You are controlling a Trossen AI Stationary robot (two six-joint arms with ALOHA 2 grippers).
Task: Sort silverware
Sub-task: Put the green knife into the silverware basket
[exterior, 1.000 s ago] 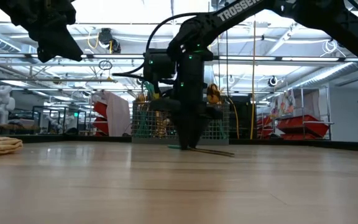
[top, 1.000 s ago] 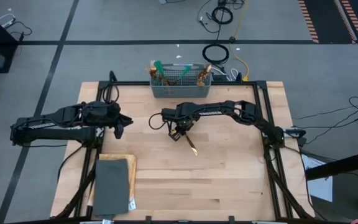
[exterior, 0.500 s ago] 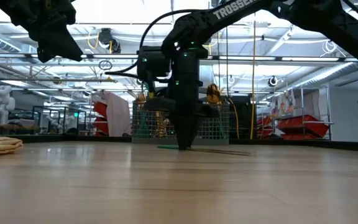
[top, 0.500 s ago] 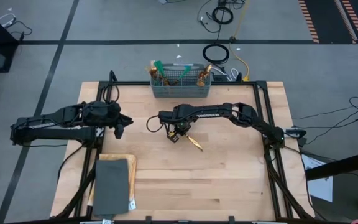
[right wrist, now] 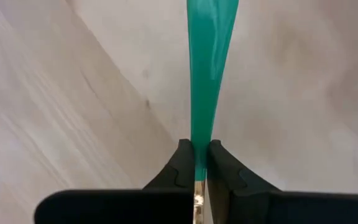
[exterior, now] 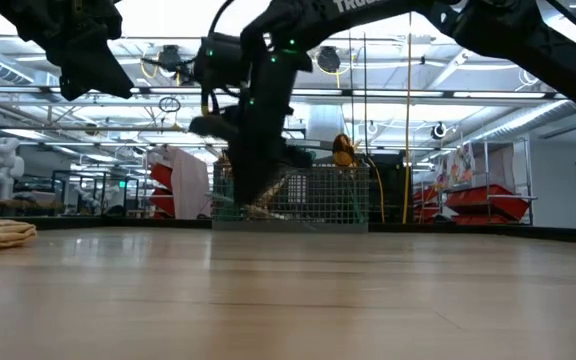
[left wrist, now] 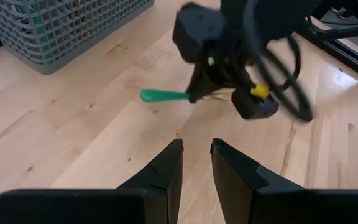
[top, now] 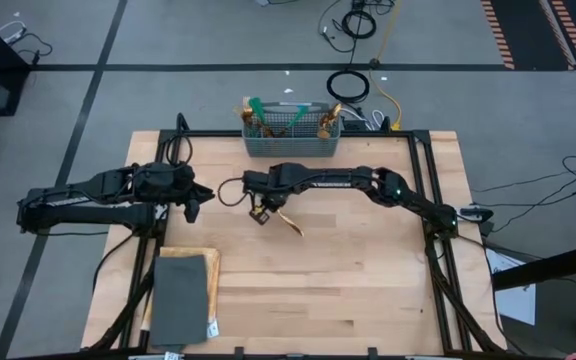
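The right gripper [right wrist: 196, 163], raised off the table [top: 368, 290], pinches one piece of silverware [right wrist: 209, 74] by the head end of its handle, gold head trailing behind it, presumably for carrying to the basket [top: 290, 138] just beyond.

A grey wire basket [top: 290, 135] sits at the table's [top: 368, 290] far edge, a dark slab [top: 180, 296] near its front-left corner.

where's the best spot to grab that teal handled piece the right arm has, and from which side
On the thin teal handle, from above, much as the right gripper holds the utensil now: its fingers are shut across the flat handle near where teal meets gold. The handle is narrow enough to fit between the pads, while the gold head is wider and shiny, so probably slicker. The left gripper waits nearby.
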